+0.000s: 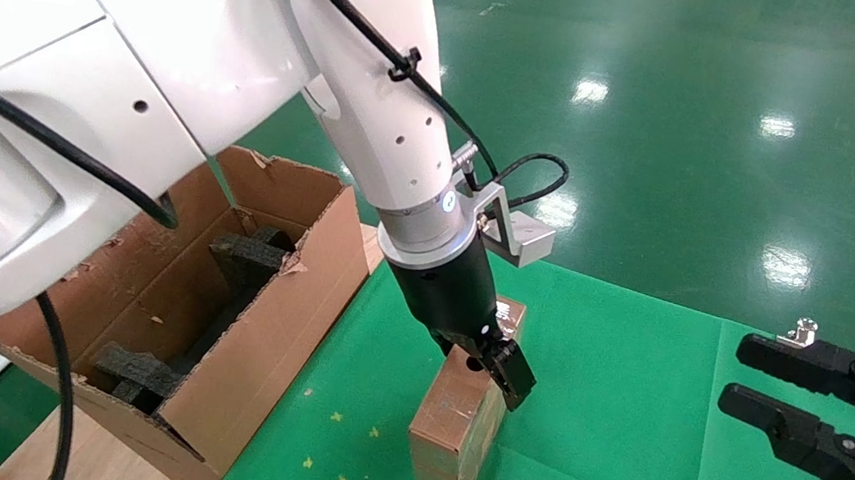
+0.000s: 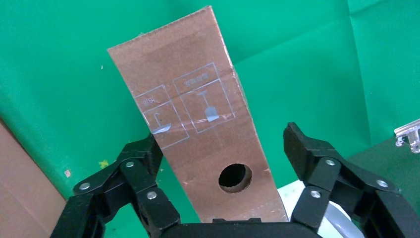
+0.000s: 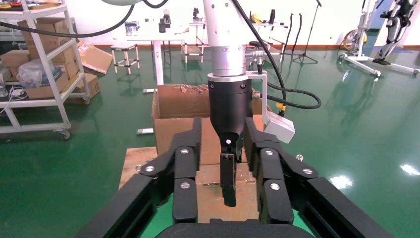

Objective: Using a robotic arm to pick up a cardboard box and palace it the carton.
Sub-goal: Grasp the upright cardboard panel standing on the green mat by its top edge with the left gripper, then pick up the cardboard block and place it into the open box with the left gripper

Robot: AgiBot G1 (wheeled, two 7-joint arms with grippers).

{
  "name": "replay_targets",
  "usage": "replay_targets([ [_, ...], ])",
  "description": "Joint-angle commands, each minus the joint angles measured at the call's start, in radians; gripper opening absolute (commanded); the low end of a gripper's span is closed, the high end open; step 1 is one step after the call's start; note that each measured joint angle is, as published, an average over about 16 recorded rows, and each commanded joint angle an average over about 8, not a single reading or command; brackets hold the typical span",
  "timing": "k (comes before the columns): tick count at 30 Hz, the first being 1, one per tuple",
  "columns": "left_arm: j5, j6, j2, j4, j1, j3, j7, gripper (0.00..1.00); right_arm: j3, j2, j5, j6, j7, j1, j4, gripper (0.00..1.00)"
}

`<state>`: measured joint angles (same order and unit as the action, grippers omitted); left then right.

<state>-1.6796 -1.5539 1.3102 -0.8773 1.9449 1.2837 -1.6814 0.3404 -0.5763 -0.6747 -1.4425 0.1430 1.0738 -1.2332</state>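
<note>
The robotic arm (image 1: 191, 93) holds its left gripper (image 2: 220, 163), fingers wide, astride the cardboard box (image 1: 459, 426), right of the carton (image 1: 280, 353). Right gripper (image 1: 826, 408) waits far right, fingers apart.

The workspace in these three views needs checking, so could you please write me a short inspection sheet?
Surface: green mat over a wooden tabletop.
Job's things: taped cardboard box lies on the mat; carton beside it, flaps up, black foam inside.
Clutter: yellow specks on the mat.
Grippers: left gripper straddles the box, jaws open, not touching; right gripper slightly open, parked at the mat's right edge.
Cables: black hose tied along the left arm.
Surroundings: green floor, shelves, tables.
</note>
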Motion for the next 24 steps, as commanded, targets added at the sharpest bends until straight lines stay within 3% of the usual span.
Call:
replay_targets([
  [1,-0.001,0.0,0.0,0.0,0.0,-0.001,0.0,0.0,0.0,0.0,0.0,0.0,0.0,0.0,0.0,1.0],
  [15,0.001,0.012,-0.029,-0.025,0.015,-0.01,0.026,0.0,0.0,0.0,0.0,0.0,0.0,0.0,0.0,1.0],
  [24,0.021,0.059,-0.236,-0.17,0.138,-0.096,0.165,0.0,0.0,0.0,0.0,0.0,0.0,0.0,0.0,1.0],
])
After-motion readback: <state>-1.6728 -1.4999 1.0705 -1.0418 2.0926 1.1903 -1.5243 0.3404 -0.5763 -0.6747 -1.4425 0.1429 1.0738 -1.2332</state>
